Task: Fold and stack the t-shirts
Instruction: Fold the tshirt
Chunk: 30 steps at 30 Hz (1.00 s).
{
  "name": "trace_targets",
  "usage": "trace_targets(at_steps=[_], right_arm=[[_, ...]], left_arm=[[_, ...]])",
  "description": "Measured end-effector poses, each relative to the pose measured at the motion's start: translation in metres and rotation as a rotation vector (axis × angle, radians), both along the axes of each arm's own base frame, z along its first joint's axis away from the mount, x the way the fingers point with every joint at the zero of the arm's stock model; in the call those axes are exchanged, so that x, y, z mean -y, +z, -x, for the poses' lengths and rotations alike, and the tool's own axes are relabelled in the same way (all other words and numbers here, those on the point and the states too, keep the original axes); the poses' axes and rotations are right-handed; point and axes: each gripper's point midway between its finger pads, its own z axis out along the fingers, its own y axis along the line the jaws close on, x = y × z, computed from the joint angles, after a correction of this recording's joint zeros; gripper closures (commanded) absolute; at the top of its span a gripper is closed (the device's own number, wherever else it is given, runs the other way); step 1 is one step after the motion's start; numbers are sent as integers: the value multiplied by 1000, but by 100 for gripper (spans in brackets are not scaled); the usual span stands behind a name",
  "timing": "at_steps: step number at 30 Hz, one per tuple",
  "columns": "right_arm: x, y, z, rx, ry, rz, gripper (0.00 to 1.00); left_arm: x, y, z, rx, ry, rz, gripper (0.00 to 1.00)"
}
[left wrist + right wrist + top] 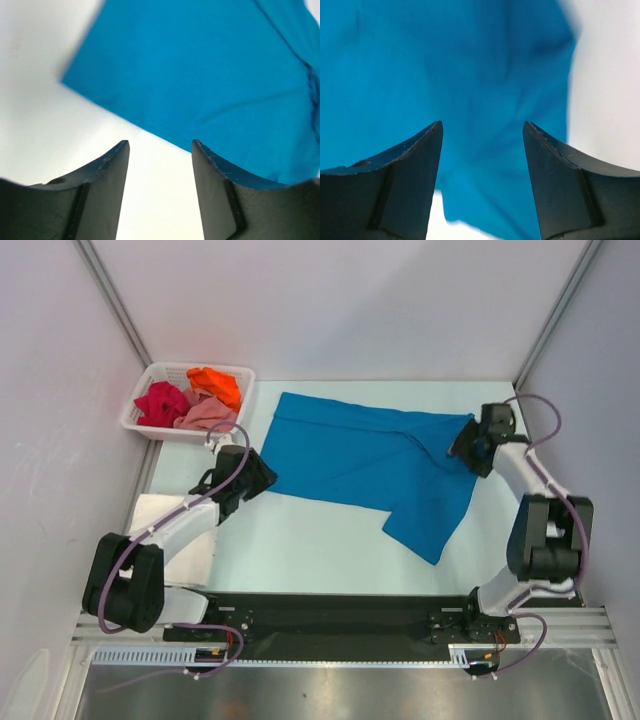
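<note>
Left pincer (pixel 160 142) and right pincer (pixel 482 124) both stand apart, holding nothing. The blue t-shirt (pixel 350 455) looks soft, light and floppy; best pinch its corners.

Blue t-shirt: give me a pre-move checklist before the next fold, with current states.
1. Left gripper open, nothing between jaws: ok.
2. Right gripper open, over cloth, nothing pinched: ok.
3. Blue t-shirt spread flat and square: not ok; skewed, creased, its near right part juts toward the arms.
4. Left gripper facing the shirt's corner: ok; bare table under its jaws.
5. White basket with crimson t-shirt, orange t-shirt and pink t-shirt apart from the blue one: ok.
6. White t-shirt neatly folded: cannot tell; partly hidden.
</note>
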Motion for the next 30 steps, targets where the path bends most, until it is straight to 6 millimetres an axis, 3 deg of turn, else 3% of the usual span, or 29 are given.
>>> trace_targets(at_steps=[4,6,10,12,18,24,30], right_arm=[[-65,-11,71,-59,113,-6,32],[-86,-23,107,-94,151,-37,32],[-88,-49,164,-171,106,-84,36],[-87,-59,183,-217,83,-90,35],[-92,-60,205,-225,66,-112,36],[-97,-67,221,-259,75,-111,37],[-94,-79,233,-296,65,-96,46]], left_arm=[[-24,-8,-1,-37,128,-23,39],[-31,-9,-2,-43,179,-24,40],[-43,-20,-3,-73,244,-35,42],[-47,-31,-3,-109,265,-51,42],[-57,-67,3,-229,296,-125,42],[-65,-72,-11,-239,333,-166,44],[-69,-78,-27,-243,352,-176,47]])
